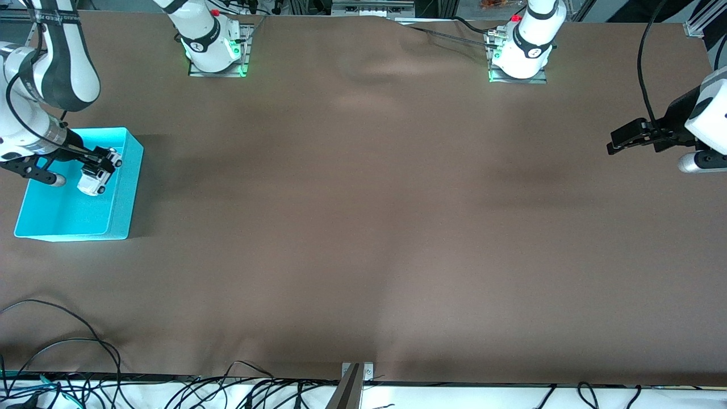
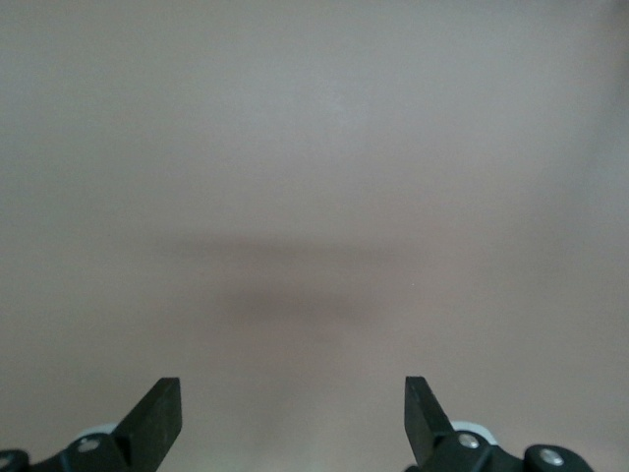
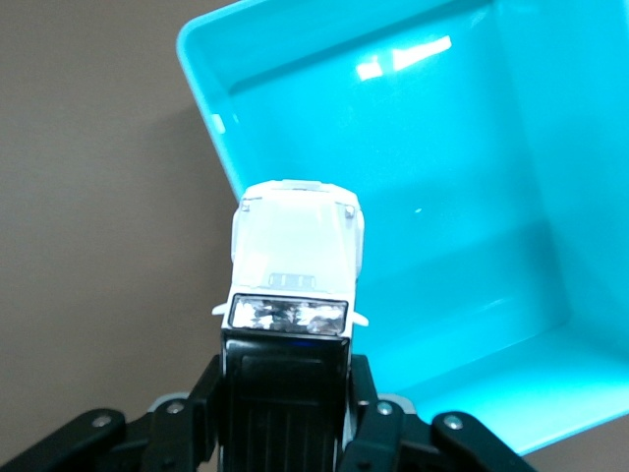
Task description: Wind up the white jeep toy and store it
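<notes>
Jeep (image 1: pixel 93 180) clamped in your right gripper (image 1: pixel 101 166) over the cyan bin (image 1: pixel 122 187) for drop-off; left gripper (image 1: pixel 616 142) waits wide open, empty

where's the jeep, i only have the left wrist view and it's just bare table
Observer: The right gripper is shut on the white jeep toy.
Operator: over what
Observer: Over the cyan bin, at the right arm's end of the table.
Operator: anything else in the bin
Observer: No, the right wrist view shows the bin's floor bare under the jeep.
Operator: and my arm
Observer: The left gripper waits open over the left arm's end of the table.
</notes>
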Tool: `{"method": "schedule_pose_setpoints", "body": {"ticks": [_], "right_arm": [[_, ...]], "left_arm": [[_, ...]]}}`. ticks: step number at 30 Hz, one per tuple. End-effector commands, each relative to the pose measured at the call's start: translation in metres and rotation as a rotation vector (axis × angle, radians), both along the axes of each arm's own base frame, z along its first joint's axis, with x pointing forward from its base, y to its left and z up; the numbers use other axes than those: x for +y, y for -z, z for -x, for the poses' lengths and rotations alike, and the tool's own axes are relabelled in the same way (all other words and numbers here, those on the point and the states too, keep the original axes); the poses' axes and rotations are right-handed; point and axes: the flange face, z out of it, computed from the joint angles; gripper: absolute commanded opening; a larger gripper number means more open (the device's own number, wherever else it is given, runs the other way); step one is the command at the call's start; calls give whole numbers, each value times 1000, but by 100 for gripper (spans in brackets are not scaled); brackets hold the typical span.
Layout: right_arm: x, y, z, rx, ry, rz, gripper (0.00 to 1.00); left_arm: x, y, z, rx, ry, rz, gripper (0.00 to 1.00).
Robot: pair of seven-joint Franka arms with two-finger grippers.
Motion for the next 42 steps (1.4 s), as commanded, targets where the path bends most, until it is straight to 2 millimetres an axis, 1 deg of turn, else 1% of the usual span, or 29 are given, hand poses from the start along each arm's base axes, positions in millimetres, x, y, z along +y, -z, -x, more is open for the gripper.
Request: {"method": "schedule_pose_setpoints", "body": {"ticks": [1,4,7,13,15,21,26,29,33,35,39,42], "right_arm": [[-30,0,-11,39,-104,53,0],[-41,11,-10,69,-144,70,0],[-57,20,-6,94,-162,72,0],[-75,45,2,130,-145,60,0],[-78,54,5,148,-142,55,0],[-77,77,8,194,-135,43,0],[-80,98,10,225,-135,39,0],[-96,107,10,226,-130,59,0],[-102,125,6,234,-138,73,0],[-112,132,11,235,-117,71,0],[-125,146,19,243,-95,69,0],[-126,158,23,252,-95,65,0]], "left_arm": [[2,-3,-2,-6,9,27,100],[2,-3,-2,-5,9,27,100],[2,-3,-2,-6,9,27,100],[2,-3,-2,-5,9,27,100],[2,-3,-1,-6,9,27,100],[2,-3,-2,-6,9,27,100],[2,-3,-2,-6,9,27,100],[2,-3,-2,-6,9,27,100],[2,-3,-2,-6,9,27,100],[2,-3,-2,-5,9,27,100],[2,-3,-2,-5,9,27,100],[2,-3,-2,-6,9,27,100]]}}
